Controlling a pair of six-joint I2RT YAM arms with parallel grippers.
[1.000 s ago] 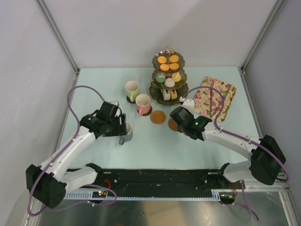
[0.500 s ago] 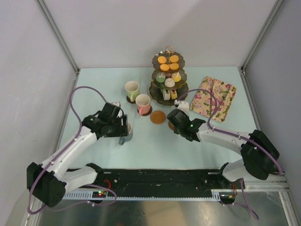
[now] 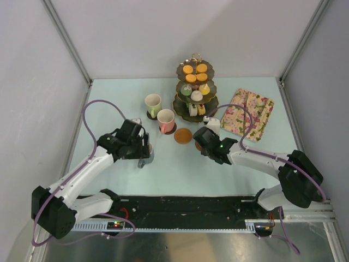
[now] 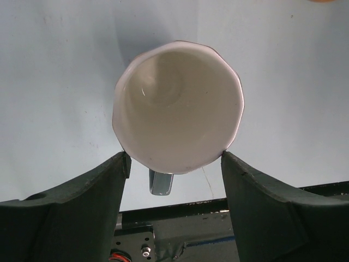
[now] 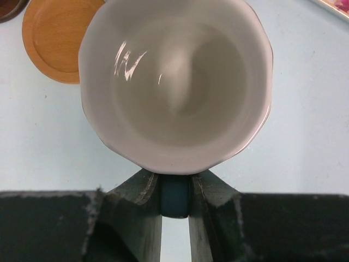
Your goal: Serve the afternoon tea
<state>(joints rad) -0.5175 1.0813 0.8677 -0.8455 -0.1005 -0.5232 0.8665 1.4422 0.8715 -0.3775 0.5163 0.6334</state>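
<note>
Blue ceramic mug [image 5: 174, 82] upright near dark three-tier stand [image 3: 211, 101], handle pointing into right gripper [image 5: 174, 188], pinched tight. Left gripper [image 4: 174, 155], spread wide, hovers above upright grey mug [image 4: 177, 103].

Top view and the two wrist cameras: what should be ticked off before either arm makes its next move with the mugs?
1. Left pincer holds the grey ceramic mug, fingers against both sides: not yet.
2. Right pincer shut on the handle of the blue ceramic mug: ok.
3. Round brown wooden coaster bare, free to take a mug: ok.
4. Both mugs empty inside: ok.
5. Blue ceramic mug lifted off the pale table: cannot tell.
</note>
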